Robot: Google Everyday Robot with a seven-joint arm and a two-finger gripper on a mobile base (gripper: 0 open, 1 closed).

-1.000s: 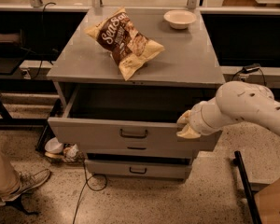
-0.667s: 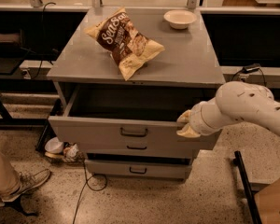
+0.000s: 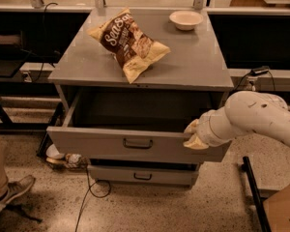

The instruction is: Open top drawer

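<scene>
**Top drawer drawn out, gripper at its front rim**

The gripper (image 3: pixel 193 135) rests on the upper rim of the top drawer (image 3: pixel 96 146), right of its black handle (image 3: pixel 137 143). It is partly open; whether its fingers are opening further cannot be told. The drawer stands well out beneath the worktop (image 3: pixel 193 64). The opening looks nearly done. The next move is probably a short straight pull, or letting go.

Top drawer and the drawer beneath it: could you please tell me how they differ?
The top drawer is pulled out, its box visible; the lower drawer sits further back, showing only its front. The top drawer's front is wider and taller than the lower drawer's. The claw rests at the top drawer's front edge, not at the lower drawer. Both are grey, each with a centre handle.
</scene>
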